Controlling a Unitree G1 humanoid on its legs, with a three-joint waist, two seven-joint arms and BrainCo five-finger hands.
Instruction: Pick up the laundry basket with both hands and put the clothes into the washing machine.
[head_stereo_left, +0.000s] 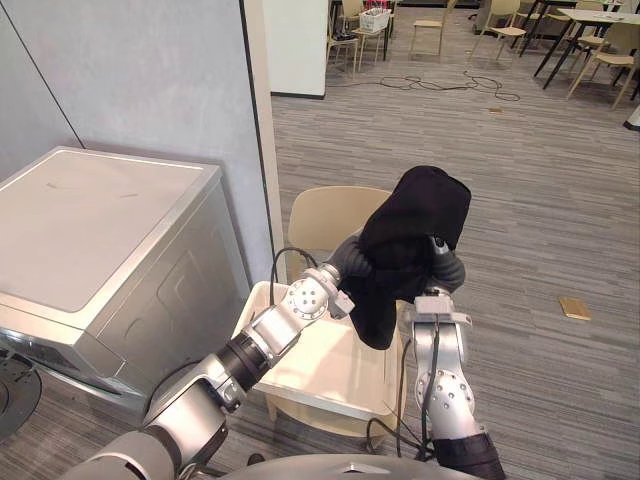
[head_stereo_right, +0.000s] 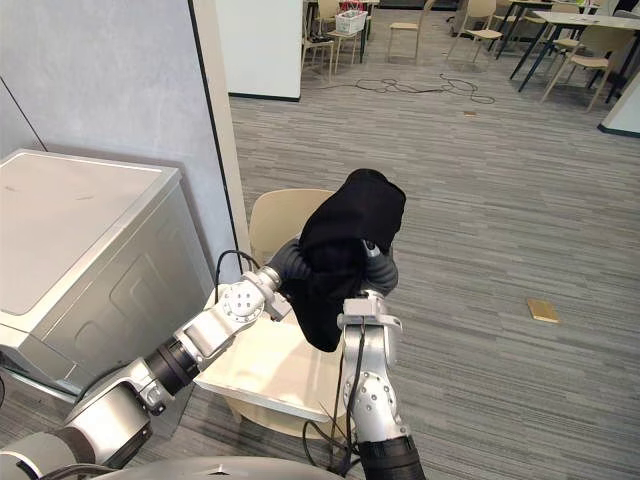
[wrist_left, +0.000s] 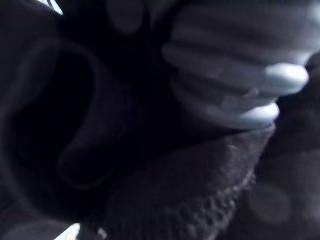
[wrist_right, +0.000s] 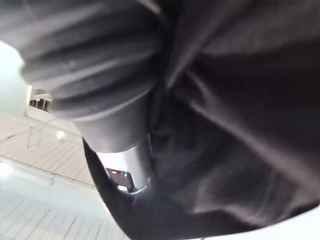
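Both hidden under black garment (head_stereo_left: 420, 215): left hand (head_stereo_left: 352, 258), right hand (head_stereo_left: 447, 268), grip untellable; basket (head_stereo_left: 322, 393) seemingly on chair (head_stereo_left: 325, 215), grey plank floor (head_stereo_left: 540, 200).

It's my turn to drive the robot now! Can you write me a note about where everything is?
Left hand and right hand: both are buried in the black cloth, held above the white basket on the chair. The grip is hidden.
The washing machine stands to the robot's left.
Done: the cloth is up off the basket.
Left: carry the cloth over and put it into the machine.
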